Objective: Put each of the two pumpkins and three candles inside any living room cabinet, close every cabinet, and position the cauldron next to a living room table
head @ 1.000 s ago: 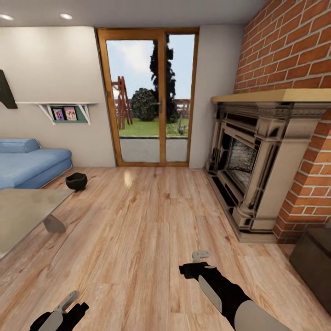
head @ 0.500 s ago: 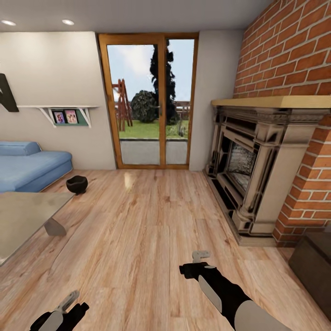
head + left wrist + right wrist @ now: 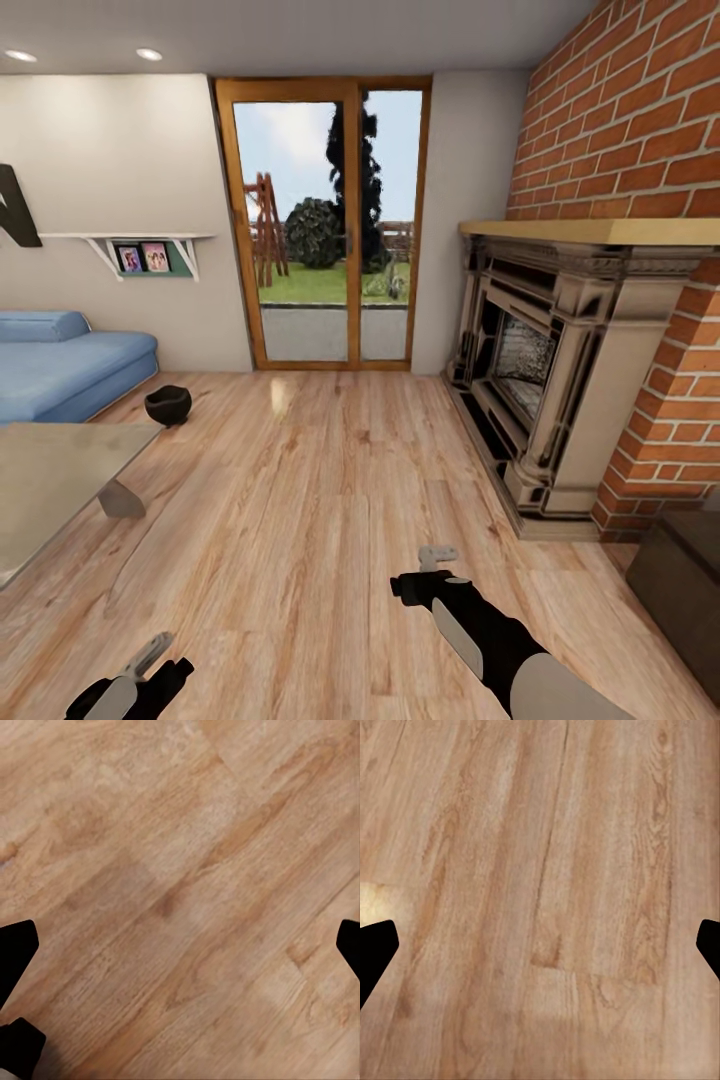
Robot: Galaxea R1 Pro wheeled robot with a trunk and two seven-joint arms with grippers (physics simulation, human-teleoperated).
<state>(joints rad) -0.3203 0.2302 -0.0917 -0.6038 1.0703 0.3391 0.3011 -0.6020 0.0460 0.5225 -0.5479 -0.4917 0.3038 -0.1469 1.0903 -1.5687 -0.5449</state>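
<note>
Transit toward cauldron (image 3: 167, 404), floor at 10 o'clock, beyond desk (image 3: 50, 470) corner. Both jaws spread, empty. Next: approach, grasp rim.

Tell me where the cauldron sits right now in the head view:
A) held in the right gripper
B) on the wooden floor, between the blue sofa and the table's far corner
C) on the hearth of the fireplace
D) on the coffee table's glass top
B: the cauldron stands on the floor just off the blue sofa, beyond the table corner and apart from it.
</note>
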